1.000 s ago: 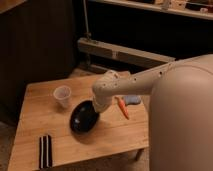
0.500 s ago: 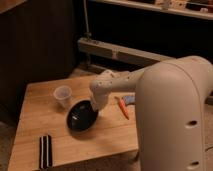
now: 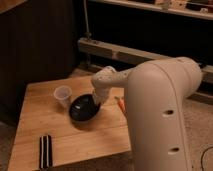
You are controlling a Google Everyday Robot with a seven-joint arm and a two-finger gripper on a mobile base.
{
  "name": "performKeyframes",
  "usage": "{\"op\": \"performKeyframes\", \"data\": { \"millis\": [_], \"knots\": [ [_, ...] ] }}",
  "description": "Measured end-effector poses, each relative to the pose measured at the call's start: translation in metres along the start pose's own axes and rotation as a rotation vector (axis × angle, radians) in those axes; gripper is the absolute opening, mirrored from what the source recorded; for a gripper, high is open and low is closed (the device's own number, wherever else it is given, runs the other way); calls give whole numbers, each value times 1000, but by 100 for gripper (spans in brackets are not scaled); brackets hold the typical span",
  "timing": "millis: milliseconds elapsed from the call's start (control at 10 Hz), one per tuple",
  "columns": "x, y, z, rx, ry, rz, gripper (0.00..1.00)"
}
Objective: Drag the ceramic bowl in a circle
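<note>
**While Arm Bears Down, Black Bowl Makes Its Lap**

With its tool [image 3: 98, 101] lowered at the rim of the ceramic bowl [image 3: 82, 109], on the side away from the cup, a one-armed robot leans over a wooden bench [image 3: 95, 142]. The tool is clamped on the rim.

The bowl sits near the bench's middle, just beside a translucent cup [image 3: 62, 95]. A good lap probably calls for steady contact at the rim and a slow, tight circle that stays flat on the wood. The path should bend clear of the cup and of the orange item [image 3: 120, 103] near the arm.

By count: one bowl, one cup, one orange item and one dark striped block [image 3: 46, 150] near the bench's front edge.
</note>
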Motion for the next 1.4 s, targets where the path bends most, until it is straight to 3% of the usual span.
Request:
{"op": "performKeyframes", "data": {
  "millis": [200,500,700,900,1100,1400],
  "knots": [
    [13,-33,-3,61,-7,30,0],
    [58,-92,-30,149,-24,54,0],
    [91,-106,-42,165,-20,22,0],
    [133,-92,-50,148,-14,-51,0],
    [172,-58,-51,108,3,-141,0],
    [210,20,-47,24,17,-287,0]
  ]
}}
